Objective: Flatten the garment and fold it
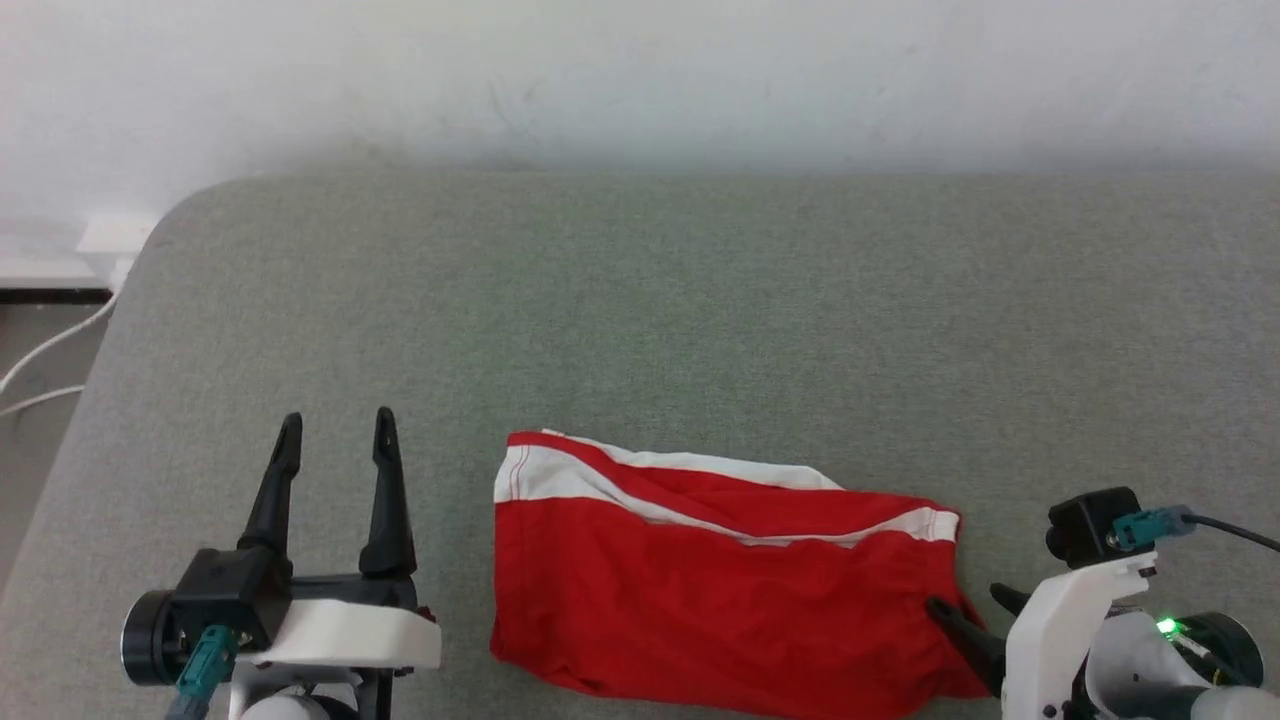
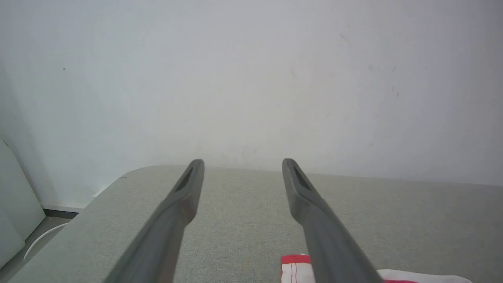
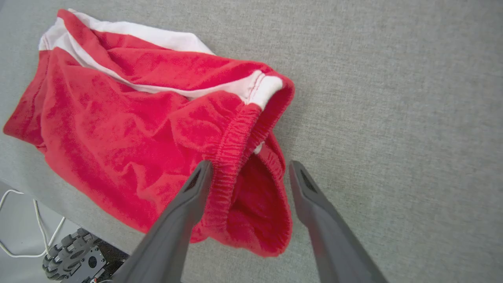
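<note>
Garment (image 1: pixel 700 590) lies on the grey fabric surface (image 1: pixel 640 300), close to that surface's near edge, bunched and not flat. Red shorts: white stripes along the far side, elastic waistband at the end by the right arm, rumpled and gaping. Right gripper (image 1: pixel 968 598) is at that waistband end with its jaws spread wide and gripping nothing. In the right wrist view the right gripper (image 3: pixel 250 164) straddles the garment (image 3: pixel 118 129) at the waistband: one finger lies over the red cloth right against the gathered elastic, the other is over bare grey fabric just off the garment's edge. Cannot tell whether either fingertip presses the cloth. Left gripper (image 1: pixel 335 425) is off the garment's opposite end, apart from it, fingers pointing away toward the white wall (image 1: pixel 640 70), jaws wide open and empty, touching nothing. In the left wrist view the left gripper (image 2: pixel 243 163) has a white-trimmed corner of the garment (image 2: pixel 292 269) showing low down beside one finger. White cables (image 1: pixel 50 360) lie on the floor beyond the surface's rounded corner, well apart from the garment. Wheeled base (image 3: pixel 74 255) shows below the garment's near edge.
</note>
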Tool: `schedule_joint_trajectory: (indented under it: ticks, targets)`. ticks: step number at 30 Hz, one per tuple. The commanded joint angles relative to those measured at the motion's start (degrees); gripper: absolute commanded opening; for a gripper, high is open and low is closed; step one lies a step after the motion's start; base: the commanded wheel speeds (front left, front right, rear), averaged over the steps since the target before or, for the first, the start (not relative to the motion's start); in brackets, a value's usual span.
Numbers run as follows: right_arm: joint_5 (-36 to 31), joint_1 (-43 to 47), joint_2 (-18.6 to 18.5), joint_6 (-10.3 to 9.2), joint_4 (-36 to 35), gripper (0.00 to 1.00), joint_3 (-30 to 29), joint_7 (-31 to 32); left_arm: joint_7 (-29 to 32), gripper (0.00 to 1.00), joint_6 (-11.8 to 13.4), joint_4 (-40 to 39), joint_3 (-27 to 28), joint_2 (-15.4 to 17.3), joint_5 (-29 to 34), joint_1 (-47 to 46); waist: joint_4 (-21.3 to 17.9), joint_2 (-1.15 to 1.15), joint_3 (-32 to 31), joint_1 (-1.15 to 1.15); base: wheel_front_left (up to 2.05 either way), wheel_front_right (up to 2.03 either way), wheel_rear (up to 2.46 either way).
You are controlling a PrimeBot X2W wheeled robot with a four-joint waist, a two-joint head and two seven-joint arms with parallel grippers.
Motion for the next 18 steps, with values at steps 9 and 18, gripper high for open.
schedule_joint_trajectory:
  ticks: [9, 18]
  targets:
    - [0.31, -5.29, 0.37, -0.04, 12.06, 1.00, 0.35, 0.52, -0.26, 1.00, -4.24, -0.23, 2.63, -4.05, 4.88, -1.45, 2.04, 0.00, 3.81, 0.00, 0.00, 0.00, 0.00]
    - [4.89, -6.44, 0.98, -0.04, 20.32, 0.00, 4.63, 2.33, -0.27, 1.00, -7.33, 1.19, 4.42, -6.98, 7.61, -1.11, 1.85, 0.00, 3.16, 0.00, 0.00, 0.00, 0.00]
